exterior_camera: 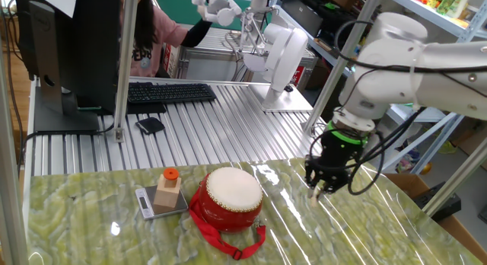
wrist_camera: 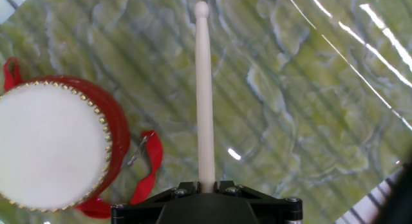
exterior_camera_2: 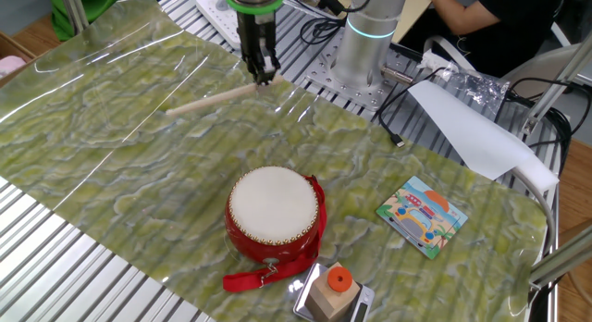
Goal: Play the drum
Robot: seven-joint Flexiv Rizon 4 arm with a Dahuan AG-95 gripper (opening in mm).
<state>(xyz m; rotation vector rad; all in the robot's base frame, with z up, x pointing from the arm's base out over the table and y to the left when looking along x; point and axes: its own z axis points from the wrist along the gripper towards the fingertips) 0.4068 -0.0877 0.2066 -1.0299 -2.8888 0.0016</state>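
The drum (exterior_camera: 228,198) (exterior_camera_2: 273,215) (wrist_camera: 48,143) sits on the green marbled mat, red barrel, cream skin up, its red strap (exterior_camera_2: 268,271) trailing beside it. My gripper (exterior_camera: 323,187) (exterior_camera_2: 260,74) (wrist_camera: 206,185) is shut on one end of a pale wooden drumstick (exterior_camera_2: 211,100) (wrist_camera: 205,95). The stick is held well above the mat, pointing away from the hand. In the hand view the drum is to the left of the stick, apart from it. The stick's tip (wrist_camera: 201,8) touches nothing I can see.
A wooden block with an orange cap (exterior_camera: 169,190) (exterior_camera_2: 335,290) stands on a small scale (exterior_camera: 161,204) next to the drum. A colourful card (exterior_camera_2: 422,215) lies on the mat. A keyboard (exterior_camera: 169,93), a monitor and a person are behind the mat.
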